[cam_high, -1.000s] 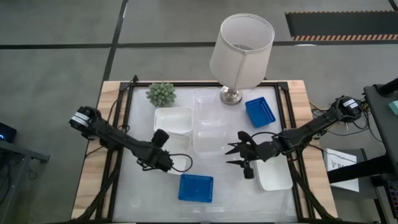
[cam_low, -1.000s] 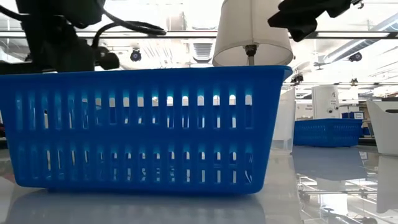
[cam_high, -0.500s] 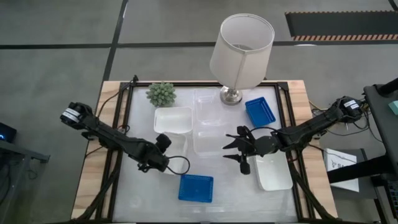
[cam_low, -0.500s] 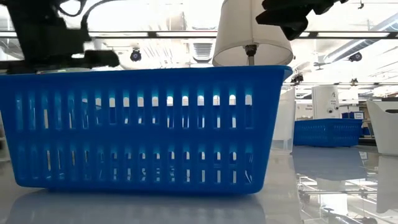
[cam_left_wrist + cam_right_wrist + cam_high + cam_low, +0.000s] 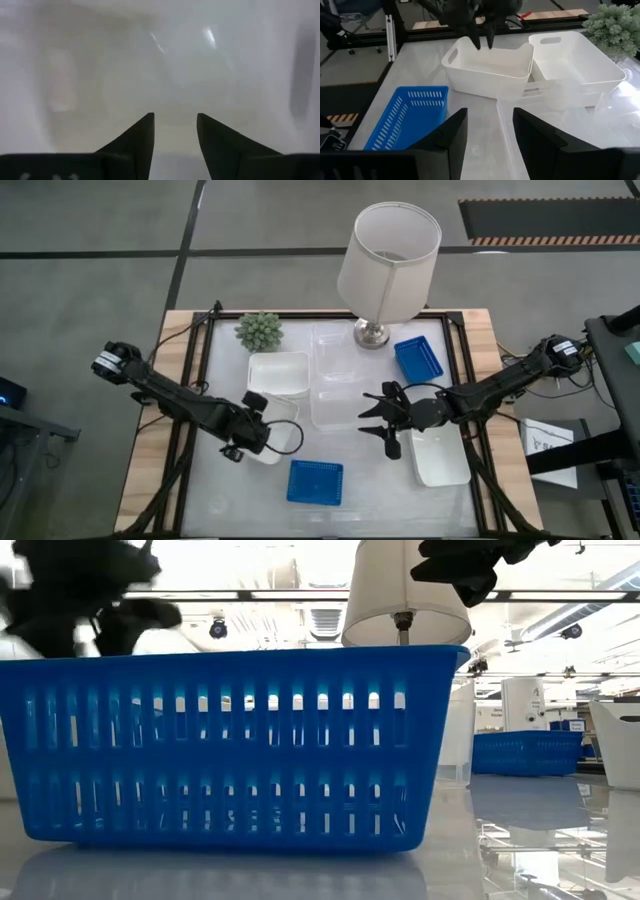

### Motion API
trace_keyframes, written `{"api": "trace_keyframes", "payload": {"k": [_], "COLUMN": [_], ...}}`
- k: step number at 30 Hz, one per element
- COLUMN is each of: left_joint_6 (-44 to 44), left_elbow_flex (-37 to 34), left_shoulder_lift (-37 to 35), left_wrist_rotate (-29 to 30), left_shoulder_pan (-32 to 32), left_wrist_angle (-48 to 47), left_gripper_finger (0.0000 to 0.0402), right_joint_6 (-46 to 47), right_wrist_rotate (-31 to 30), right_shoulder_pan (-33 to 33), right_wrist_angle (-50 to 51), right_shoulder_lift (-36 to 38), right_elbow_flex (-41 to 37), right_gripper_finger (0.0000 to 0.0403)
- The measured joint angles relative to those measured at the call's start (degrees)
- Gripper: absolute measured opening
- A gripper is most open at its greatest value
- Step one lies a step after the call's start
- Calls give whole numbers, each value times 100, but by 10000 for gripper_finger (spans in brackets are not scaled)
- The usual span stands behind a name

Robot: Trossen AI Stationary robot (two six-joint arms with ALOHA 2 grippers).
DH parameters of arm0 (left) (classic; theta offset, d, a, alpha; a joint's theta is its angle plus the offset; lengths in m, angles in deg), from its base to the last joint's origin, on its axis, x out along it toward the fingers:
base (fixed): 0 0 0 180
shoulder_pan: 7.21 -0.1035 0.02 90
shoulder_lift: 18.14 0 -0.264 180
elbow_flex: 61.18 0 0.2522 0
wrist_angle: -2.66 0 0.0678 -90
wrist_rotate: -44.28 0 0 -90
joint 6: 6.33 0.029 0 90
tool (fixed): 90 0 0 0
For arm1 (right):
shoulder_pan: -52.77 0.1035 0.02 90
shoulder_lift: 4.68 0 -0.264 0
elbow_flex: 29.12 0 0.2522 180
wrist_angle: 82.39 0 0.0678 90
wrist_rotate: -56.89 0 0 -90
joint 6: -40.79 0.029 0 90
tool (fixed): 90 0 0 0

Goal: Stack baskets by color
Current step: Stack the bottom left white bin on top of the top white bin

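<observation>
The high view looks straight down on the whole table. The low view sits at tabletop level, close against a slotted blue plastic basket (image 5: 235,745), which the right wrist view shares (image 5: 405,117).

2 slim black jointed arms are showing grey-ringed round motor housings at their outer ends, thin black cables looping beside the left gripper (image 5: 243,442), and the right gripper (image 5: 372,418) is ending in pointed matte-black wedge-shaped fingers.

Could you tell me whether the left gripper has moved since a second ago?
Yes. In the high view the left gripper has shifted a little and still sits over a white basket.
</observation>
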Motion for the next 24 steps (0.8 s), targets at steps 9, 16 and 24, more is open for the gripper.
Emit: {"api": "trace_keyframes", "payload": {"k": [9, 16, 24], "left_joint_6": [-6295, -7680, -7892], "left_elbow_flex": [66, -392, -545], "left_shoulder_lift": [-469, -306, 177], "left_wrist_rotate": [751, 448, 257], "left_shoulder_pan": [-294, -284, -287], "left_wrist_angle": [-728, -471, -289], "left_gripper_finger": [131, 131, 131], "right_joint_6": [-171, -530, -622], "right_wrist_rotate": [39, 46, 46], "right_shoulder_pan": [2, 2, 2], "right_wrist_angle": [157, 527, 793], "right_shoulder_lift": [0, 0, 0], "right_elbow_flex": [0, 0, 0], "right_gripper_finger": [151, 151, 151]}}
